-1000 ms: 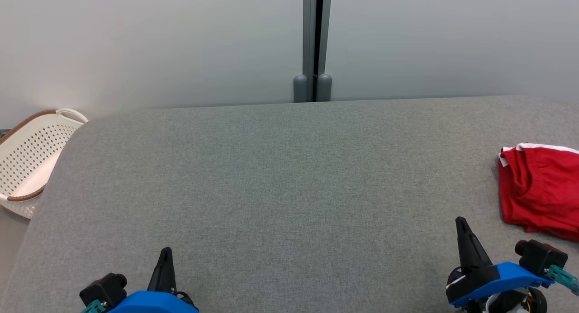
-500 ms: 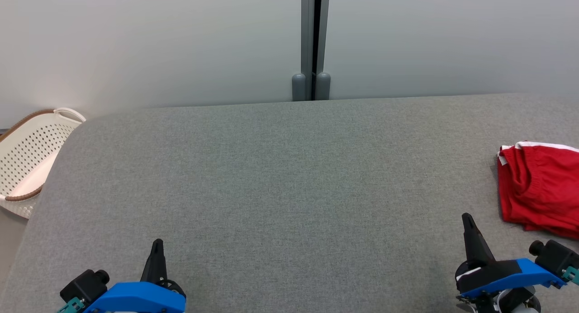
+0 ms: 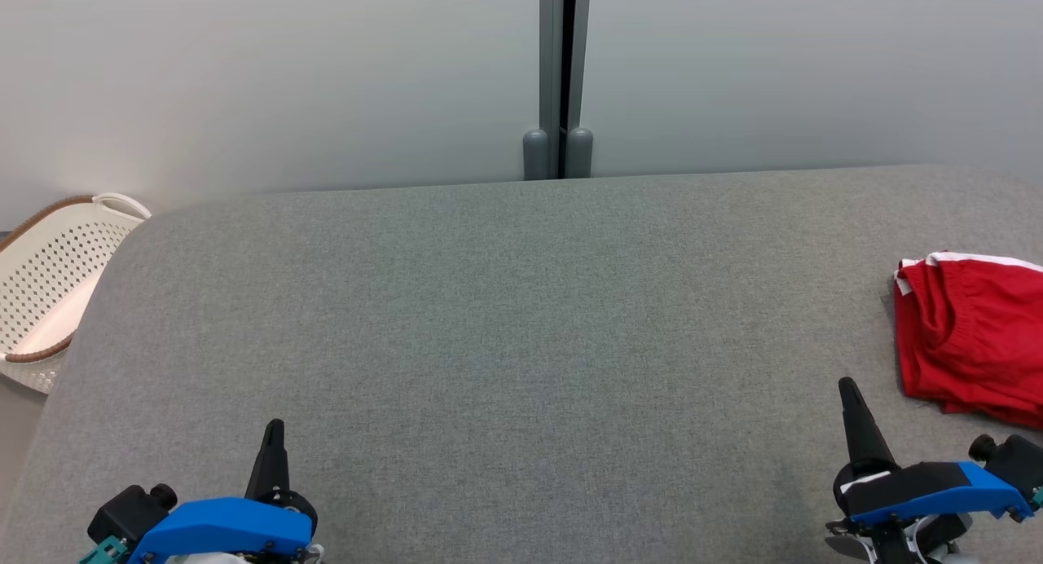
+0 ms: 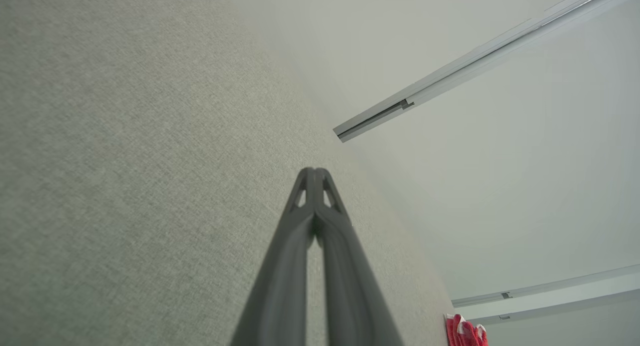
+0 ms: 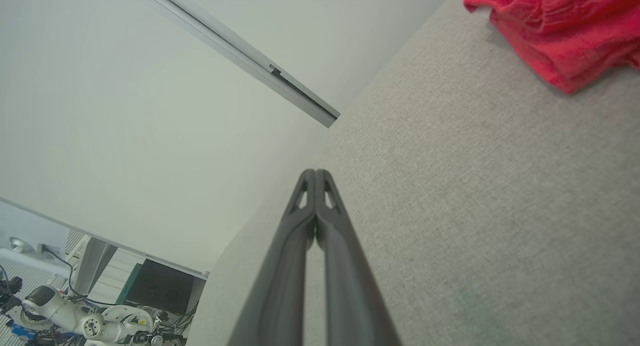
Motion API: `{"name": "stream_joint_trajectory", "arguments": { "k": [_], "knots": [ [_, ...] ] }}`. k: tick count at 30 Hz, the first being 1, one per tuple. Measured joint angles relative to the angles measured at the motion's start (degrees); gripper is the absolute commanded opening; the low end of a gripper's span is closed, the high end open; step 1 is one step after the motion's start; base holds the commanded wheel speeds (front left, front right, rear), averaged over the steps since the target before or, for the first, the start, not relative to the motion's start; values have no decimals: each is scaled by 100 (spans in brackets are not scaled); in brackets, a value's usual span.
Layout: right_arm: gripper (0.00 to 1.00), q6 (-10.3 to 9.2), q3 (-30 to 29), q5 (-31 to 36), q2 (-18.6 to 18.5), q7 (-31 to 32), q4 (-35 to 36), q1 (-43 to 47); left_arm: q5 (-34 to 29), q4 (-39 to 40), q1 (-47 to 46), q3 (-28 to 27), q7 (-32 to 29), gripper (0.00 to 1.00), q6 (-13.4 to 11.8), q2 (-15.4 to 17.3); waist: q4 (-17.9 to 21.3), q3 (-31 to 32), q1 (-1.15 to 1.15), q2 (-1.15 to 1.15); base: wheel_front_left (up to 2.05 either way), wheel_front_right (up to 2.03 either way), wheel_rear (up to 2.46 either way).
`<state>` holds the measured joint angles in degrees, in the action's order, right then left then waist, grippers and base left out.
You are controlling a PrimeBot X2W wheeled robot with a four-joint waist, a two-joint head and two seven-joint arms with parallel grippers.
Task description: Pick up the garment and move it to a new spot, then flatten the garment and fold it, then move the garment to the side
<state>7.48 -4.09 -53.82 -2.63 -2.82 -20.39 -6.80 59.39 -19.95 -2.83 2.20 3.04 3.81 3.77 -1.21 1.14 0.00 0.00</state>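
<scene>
Off left edge of table [image 3: 521, 319] — white basket [image 3: 49, 287]; garment [image 3: 970, 336] far right.

Garment [image 3: 970, 336] cut by right edge; basket [image 3: 49, 279] left.

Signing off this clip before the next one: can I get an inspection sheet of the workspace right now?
Surface: grey fabric tabletop, flat.
Job's things: red garment, folded, at the right edge, apart from both grippers.
Clutter: nothing seen.
Grippers: left gripper and right gripper shut, empty, near the front edge.
Cables: wires off the table, in the right wrist view.
Surroundings: white perforated basket past the left corner; pale wall, grey post.
</scene>
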Motion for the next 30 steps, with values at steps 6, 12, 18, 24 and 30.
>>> {"name": "stream_joint_trajectory", "arguments": {
  "k": [6, 12, 18, 24, 30],
  "knots": [
    [0, 0, -18, -402, 0, 82, 75, 1, 347, 65, -61, -114, -98, 0, 31, -8, 10, -10, 0, 0, 0, 0, 0],
    [0, 0, -44, -781, -1, 192, 132, 2, 678, 124, -80, -180, -199, 0, 77, -20, 19, -21, 0, 0, 0, 0, 0],
    [0, -1, -68, -1145, -1, 278, 189, 3, 988, 171, -94, -278, -293, 0, 109, -30, 29, -31, 0, 0, 0, 0, 0],
    [0, -1, -94, -1484, -2, 372, 249, 4, 1280, 223, -122, -347, -370, 0, 130, -35, 39, -42, 0, 0, 0, 0, 0],
    [0, -1, -113, -1812, -2, 434, 298, 5, 1553, 279, -157, -415, -455, 0, 172, -44, 48, -52, 0, 0, 0, 0, 0]
  ]
}}
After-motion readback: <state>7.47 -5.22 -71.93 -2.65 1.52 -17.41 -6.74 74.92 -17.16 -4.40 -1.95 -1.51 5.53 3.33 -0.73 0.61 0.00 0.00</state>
